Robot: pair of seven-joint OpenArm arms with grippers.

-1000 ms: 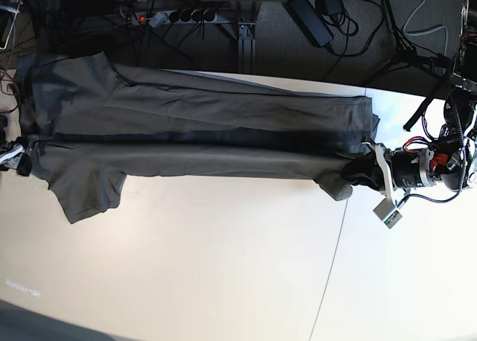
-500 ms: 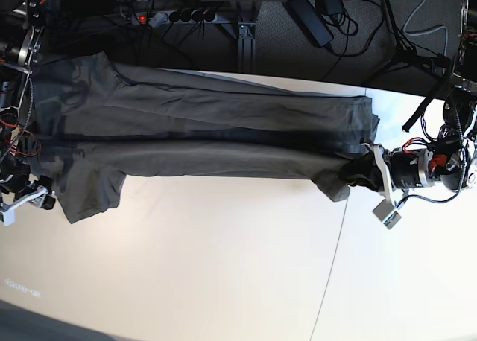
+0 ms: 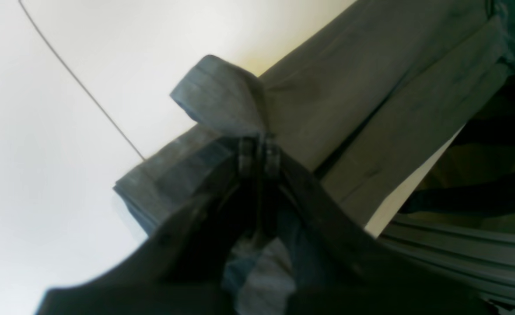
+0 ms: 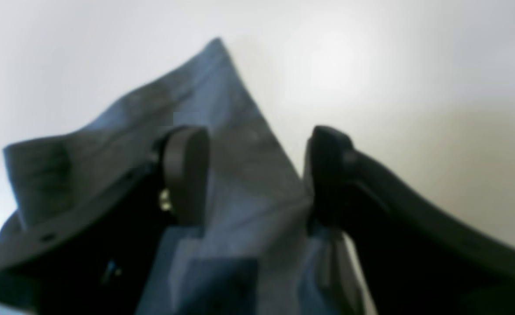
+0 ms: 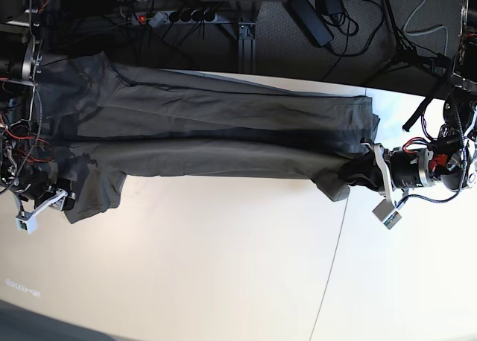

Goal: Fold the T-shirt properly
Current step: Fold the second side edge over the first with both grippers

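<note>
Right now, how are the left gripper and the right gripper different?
The left gripper is shut on a bunched bit of the T-shirt, but the right gripper is wide open. The left gripper has cloth pinched in its tips; the right gripper just has cloth lying between its fingers. Both are dark and at the shirt.

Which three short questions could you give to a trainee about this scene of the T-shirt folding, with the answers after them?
1. True or false: the jaws of the right gripper stand open.
2. Multiple choice: what does the left gripper hold?
a) the printed label
b) a gathered part of the T-shirt
c) a black cable
3. Fill in the blank: in the base view, the sleeve-like flap on the white table lies nearer to the ____ gripper.

Key: 1. true; 2. b; 3. right
</note>
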